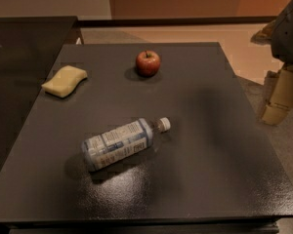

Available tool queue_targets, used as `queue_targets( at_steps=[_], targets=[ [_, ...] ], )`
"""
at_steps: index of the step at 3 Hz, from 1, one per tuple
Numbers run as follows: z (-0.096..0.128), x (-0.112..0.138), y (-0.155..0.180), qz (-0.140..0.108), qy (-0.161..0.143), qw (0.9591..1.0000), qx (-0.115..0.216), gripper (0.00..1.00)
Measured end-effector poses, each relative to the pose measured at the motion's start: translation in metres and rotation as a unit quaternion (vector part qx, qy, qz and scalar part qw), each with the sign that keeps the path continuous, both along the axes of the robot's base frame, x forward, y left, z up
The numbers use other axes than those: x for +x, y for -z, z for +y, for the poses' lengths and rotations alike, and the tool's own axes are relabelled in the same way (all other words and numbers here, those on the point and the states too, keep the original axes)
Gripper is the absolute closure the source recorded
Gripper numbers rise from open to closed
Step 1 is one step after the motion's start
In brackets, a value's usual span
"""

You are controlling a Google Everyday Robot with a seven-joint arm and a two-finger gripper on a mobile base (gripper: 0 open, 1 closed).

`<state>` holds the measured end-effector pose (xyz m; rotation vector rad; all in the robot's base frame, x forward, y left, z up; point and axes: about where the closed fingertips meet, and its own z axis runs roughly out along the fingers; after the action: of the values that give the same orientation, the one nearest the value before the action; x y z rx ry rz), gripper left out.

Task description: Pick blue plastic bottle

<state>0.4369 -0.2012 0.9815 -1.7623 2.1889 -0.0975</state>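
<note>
The blue plastic bottle (122, 143) lies on its side in the middle front of the dark table (210, 106). It is clear, with a pale blue-and-white label, and its white cap (164, 124) points to the back right. My gripper (278, 99) hangs at the right edge of the view, beyond the table's right side. It is well apart from the bottle, to the bottle's right and further back. It holds nothing that I can see.
A red apple (148, 63) stands at the back middle of the table. A yellow sponge (64, 81) lies at the back left. A second dark surface (24, 57) adjoins on the left. Floor shows to the right.
</note>
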Motion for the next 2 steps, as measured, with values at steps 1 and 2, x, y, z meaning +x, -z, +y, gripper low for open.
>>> queue_targets(
  at_steps=[1, 2],
  targets=[
    [0.033, -0.003, 0.003, 0.003, -0.038, 0.9993, 0.003, 0.0],
    [0.074, -0.002, 0.016, 0.013, -0.084, 0.9964, 0.002, 0.0]
  ],
)
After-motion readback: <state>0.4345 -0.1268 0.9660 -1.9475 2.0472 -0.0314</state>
